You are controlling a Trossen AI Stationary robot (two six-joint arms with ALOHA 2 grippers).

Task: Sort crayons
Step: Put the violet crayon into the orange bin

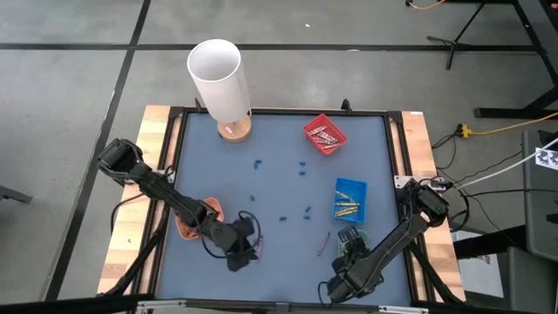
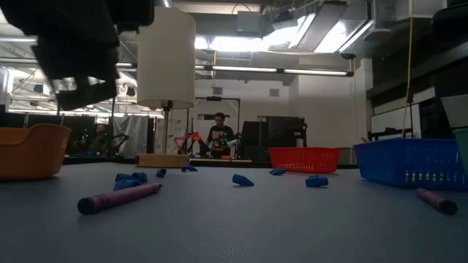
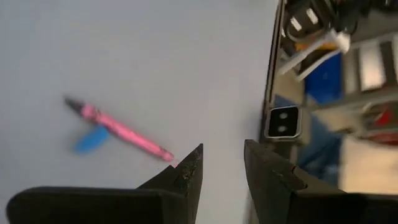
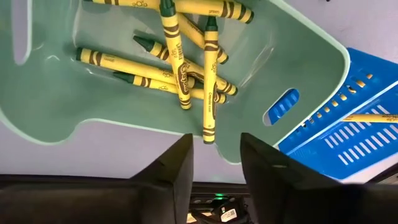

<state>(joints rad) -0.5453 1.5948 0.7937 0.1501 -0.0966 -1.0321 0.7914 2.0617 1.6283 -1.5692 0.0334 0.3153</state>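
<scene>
1. Right wrist view: right gripper (image 4: pixel 214 158) hangs parted and empty over the green tray (image 4: pixel 56 121) of yellow crayons (image 4: pixel 177 68).
2. Left gripper (image 3: pixel 222 171), parted and empty, hovers near a pink crayon (image 3: pixel 118 127) on the table (image 3: pixel 155 56).

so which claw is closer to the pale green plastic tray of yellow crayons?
Right. The right claw hangs open directly over the pale green plastic tray holding the yellow crayons. The left claw sits across the table, beside the orange basket.
</scene>
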